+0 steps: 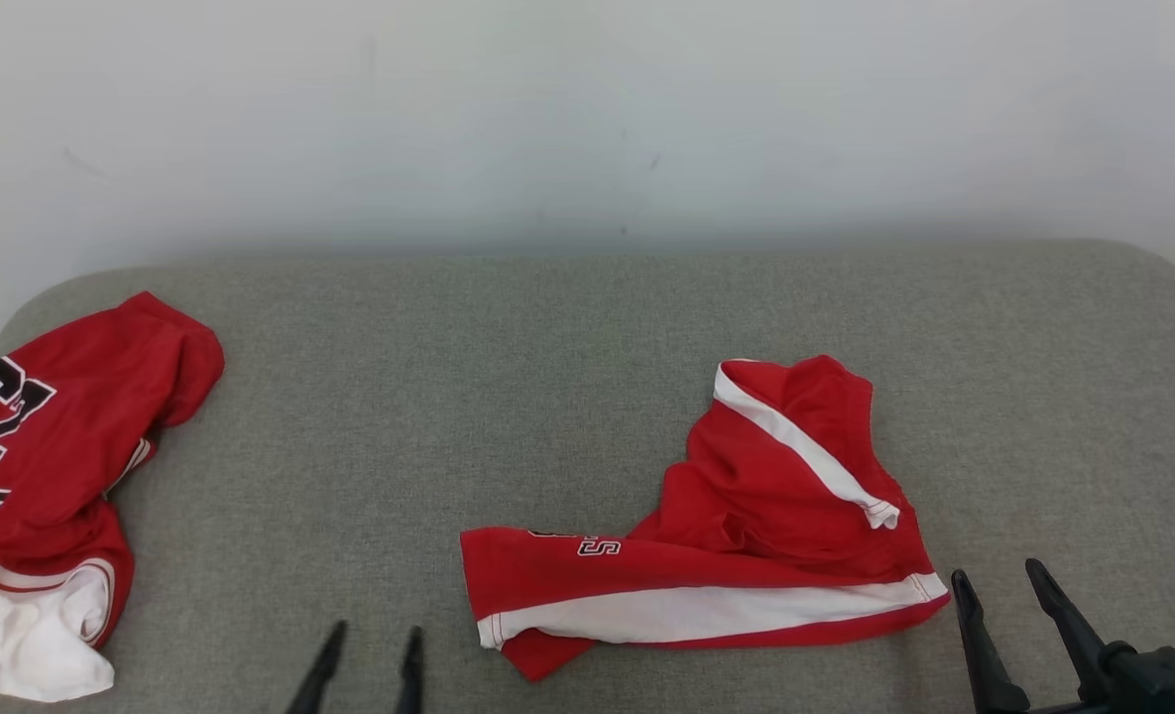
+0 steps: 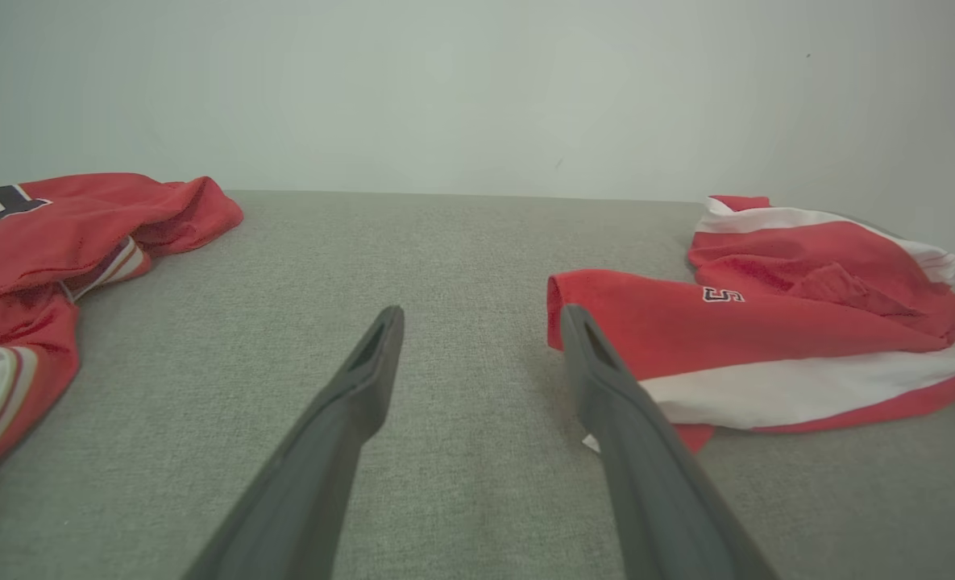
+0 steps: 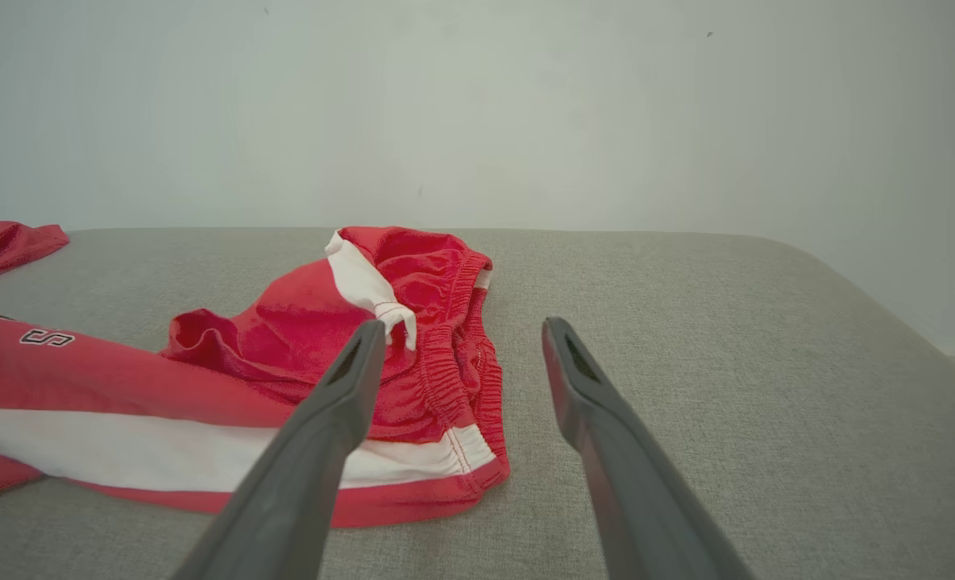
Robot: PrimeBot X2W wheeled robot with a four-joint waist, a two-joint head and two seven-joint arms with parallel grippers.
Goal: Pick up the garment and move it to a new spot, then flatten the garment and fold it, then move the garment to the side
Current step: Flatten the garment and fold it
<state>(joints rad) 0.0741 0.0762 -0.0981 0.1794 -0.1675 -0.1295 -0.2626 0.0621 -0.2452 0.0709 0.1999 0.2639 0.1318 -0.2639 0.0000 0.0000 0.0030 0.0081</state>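
Two pincers are both spread wide and holding nothing: the left pincer (image 1: 376, 635) sits low over the grey bench (image 1: 448, 397) just off the left end of the red shorts (image 1: 746, 516), and the right pincer (image 1: 997, 575) sits by their lower right corner, close to the elastic waistband. The shorts lie crumpled right of the middle of the bench, one leg stretched out to the left with a white stripe along it, the other part heaped up and turned over. A red jersey (image 1: 42, 466) lies well apart at the far left. Since the shorts lie between the two pincers, they are probably the garment meant, and the first step, picking it up, looks not yet begun. The next move calls for each pincer to come down on an edge of the cloth and close on it without catching the bench cover. Folds hide the shorts' true outline, the small lettering on the leg is too small to read in full, and the jersey and its dark number are cut off by the frame.
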